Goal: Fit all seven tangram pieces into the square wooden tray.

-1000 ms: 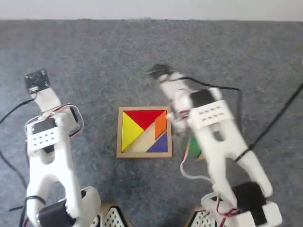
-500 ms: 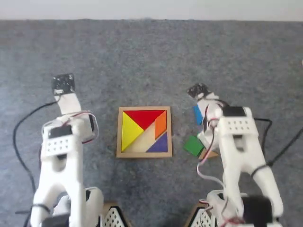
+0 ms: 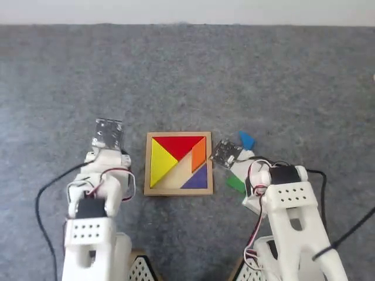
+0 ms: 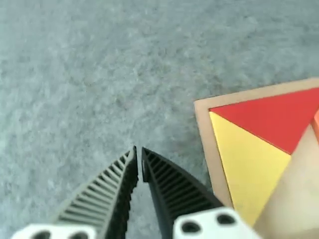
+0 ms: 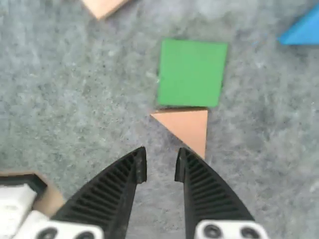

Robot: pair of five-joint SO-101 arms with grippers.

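Observation:
The square wooden tray (image 3: 178,191) lies mid-table and holds a red triangle (image 3: 177,145), a yellow triangle (image 3: 160,162), an orange piece (image 3: 199,154) and a purple triangle (image 3: 197,178). My left gripper (image 4: 138,153) is shut and empty. It hovers over bare carpet just off the tray's corner (image 4: 201,105), beside the red triangle (image 4: 271,116) and yellow triangle (image 4: 246,167). My right gripper (image 5: 160,162) is open just short of a tan triangle (image 5: 187,126). That triangle touches a green square (image 5: 192,73). A blue piece (image 5: 304,31) lies farther off.
Grey carpet covers the whole table. A second tan piece (image 5: 102,6) lies near the green square. In the high view the blue piece (image 3: 246,140) and green square (image 3: 235,184) lie right of the tray, beside the right arm (image 3: 284,199). The left arm (image 3: 96,187) stands left of the tray.
The left arm has swung right, up to the tray's left side. The right arm has drawn back from beyond the tray's far right corner to above the loose pieces.

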